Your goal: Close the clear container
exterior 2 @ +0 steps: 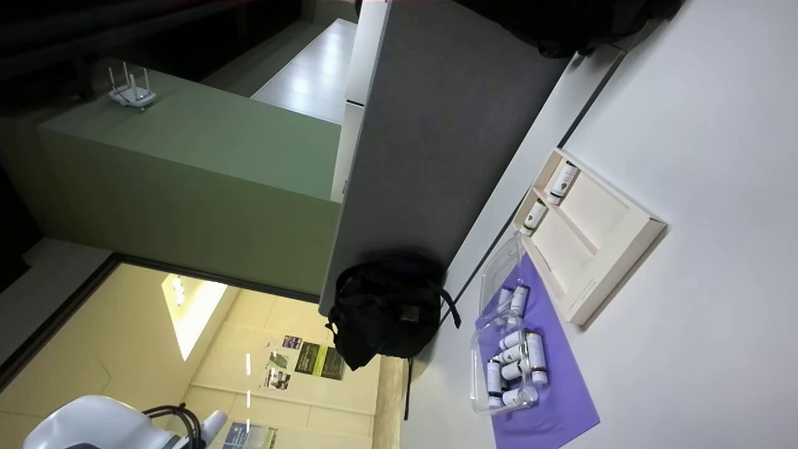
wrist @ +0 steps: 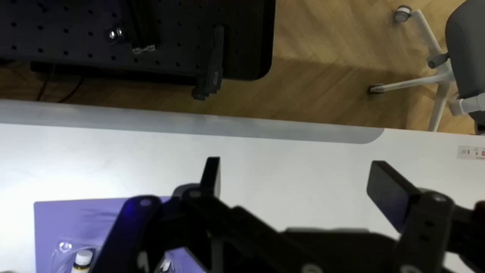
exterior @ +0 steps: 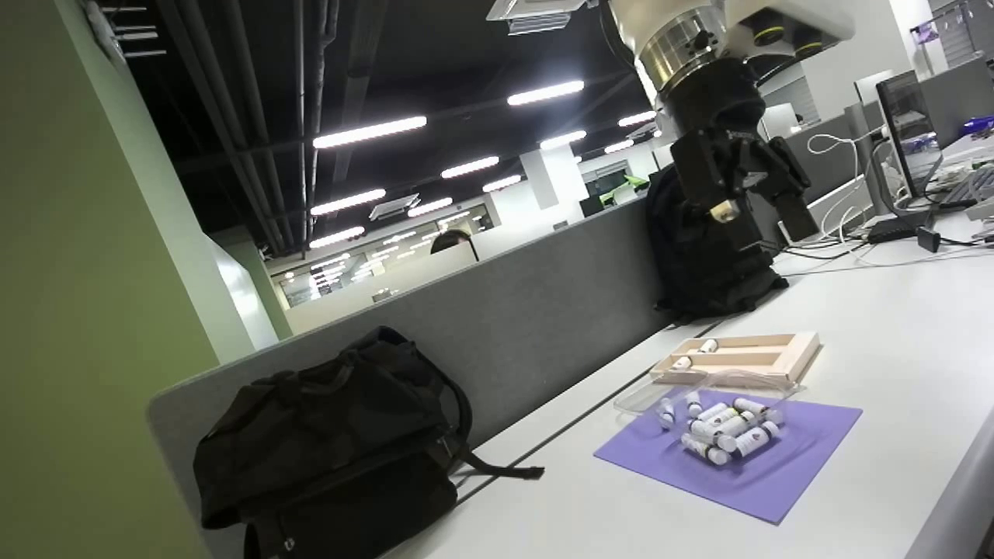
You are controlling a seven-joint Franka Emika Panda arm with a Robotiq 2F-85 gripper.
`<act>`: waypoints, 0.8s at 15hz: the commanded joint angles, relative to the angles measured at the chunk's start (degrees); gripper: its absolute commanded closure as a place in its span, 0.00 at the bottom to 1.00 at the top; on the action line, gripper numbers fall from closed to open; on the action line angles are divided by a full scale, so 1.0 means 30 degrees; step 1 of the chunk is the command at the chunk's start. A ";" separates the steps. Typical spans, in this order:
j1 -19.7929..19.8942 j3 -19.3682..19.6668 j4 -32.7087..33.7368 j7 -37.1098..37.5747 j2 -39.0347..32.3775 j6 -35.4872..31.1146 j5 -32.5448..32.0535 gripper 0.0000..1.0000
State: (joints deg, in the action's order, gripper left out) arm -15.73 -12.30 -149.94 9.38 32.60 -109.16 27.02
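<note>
The clear container (exterior: 794, 390) lies on a purple mat with several small white-labelled bottles (exterior: 722, 423) in it; it also shows in an exterior view (exterior 2: 474, 380). Its clear lid (exterior: 641, 397) is open and lies folded out to the side, towards the partition; it also shows in an exterior view (exterior 2: 492, 274). Two bottles (exterior 2: 519, 299) are at the lid side. My gripper (exterior: 776, 231) is open and empty, high above the table and apart from the container. In the wrist view the gripper (wrist: 297, 176) hides much of the container; one corner (wrist: 60, 252) shows at lower left.
A beige tray-like board (exterior 2: 614, 268) with two bottles stands beside the container. A black backpack (exterior: 334, 442) and another black bag (exterior: 703, 272) lean on the grey partition (exterior: 559, 310). A monitor (exterior: 908, 132) and cables stand farther along. The table edge (wrist: 189, 123) shows in the wrist view.
</note>
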 commanded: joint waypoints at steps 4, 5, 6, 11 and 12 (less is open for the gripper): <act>0.1732 0.1209 0.5913 -0.2620 -0.7360 -0.1985 -0.0971 0.00; 0.1863 0.1327 0.6957 -0.2857 -0.8559 -0.2122 -0.0949 0.00; 0.1989 0.1391 0.8026 -0.2929 -0.9672 -0.2302 -0.0978 0.00; 0.2305 0.1362 1.3614 -0.2161 -1.4503 -0.2630 -0.1983 0.00; 0.2303 0.1366 1.4586 -0.1973 -1.5204 -0.2445 -0.2192 0.00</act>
State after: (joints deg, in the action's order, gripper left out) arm -9.02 -8.20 -116.90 0.21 -5.69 -118.98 22.98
